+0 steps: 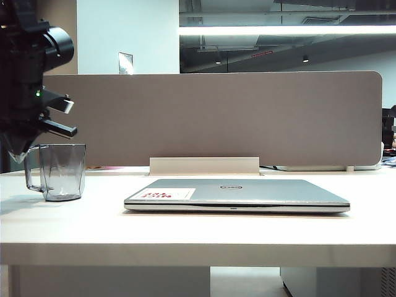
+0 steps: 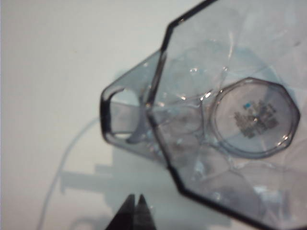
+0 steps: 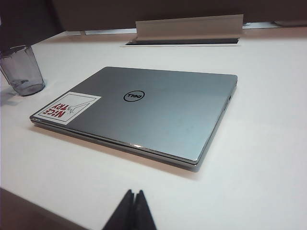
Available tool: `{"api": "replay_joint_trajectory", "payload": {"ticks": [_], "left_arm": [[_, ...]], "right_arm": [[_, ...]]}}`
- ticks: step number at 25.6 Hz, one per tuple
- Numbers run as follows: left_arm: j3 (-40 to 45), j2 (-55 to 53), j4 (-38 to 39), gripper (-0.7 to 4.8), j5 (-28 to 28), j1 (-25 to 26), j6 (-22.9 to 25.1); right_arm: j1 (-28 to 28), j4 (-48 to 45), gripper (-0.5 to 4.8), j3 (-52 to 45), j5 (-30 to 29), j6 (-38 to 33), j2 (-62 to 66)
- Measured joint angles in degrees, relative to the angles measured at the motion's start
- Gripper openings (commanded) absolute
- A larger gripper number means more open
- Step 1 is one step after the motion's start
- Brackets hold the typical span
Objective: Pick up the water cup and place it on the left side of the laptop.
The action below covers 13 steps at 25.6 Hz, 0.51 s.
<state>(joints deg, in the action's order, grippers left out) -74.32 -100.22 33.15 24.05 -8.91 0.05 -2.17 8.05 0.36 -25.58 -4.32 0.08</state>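
Note:
The water cup (image 1: 62, 171), clear grey plastic with a side handle, stands upright on the white table (image 1: 198, 229), to the left of the closed silver laptop (image 1: 247, 193) and apart from it. My left gripper (image 1: 18, 153) hangs just above and beside the cup's handle, shut on nothing. In the left wrist view I look down into the water cup (image 2: 240, 120), and the left gripper (image 2: 135, 196) is shut, clear of the rim. The right wrist view shows my right gripper (image 3: 134, 192) shut and empty over the table's near part, with the laptop (image 3: 158, 110) and water cup (image 3: 21, 72) beyond it.
A tall grey partition (image 1: 216, 117) closes off the back of the table. A white cable box (image 1: 204, 166) stands against it behind the laptop. A white sticker with red letters (image 3: 67, 108) lies on the lid's corner.

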Motion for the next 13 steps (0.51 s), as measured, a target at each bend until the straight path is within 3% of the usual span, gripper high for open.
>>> {"api": "replay_joint_trajectory", "payload": {"ticks": [6,13], "left_arm": [[0.0,2.6,2.3,-0.06,-1.3,0.2,0.0],[0.2,3.1,2.6,-0.06,-11.1,7.5,-1.6]], "right_arm": [[0.0,0.0,-0.06,0.0,0.0,0.0,0.0],[0.0,0.0,-0.06,0.0,0.0,0.0,0.0]]}}
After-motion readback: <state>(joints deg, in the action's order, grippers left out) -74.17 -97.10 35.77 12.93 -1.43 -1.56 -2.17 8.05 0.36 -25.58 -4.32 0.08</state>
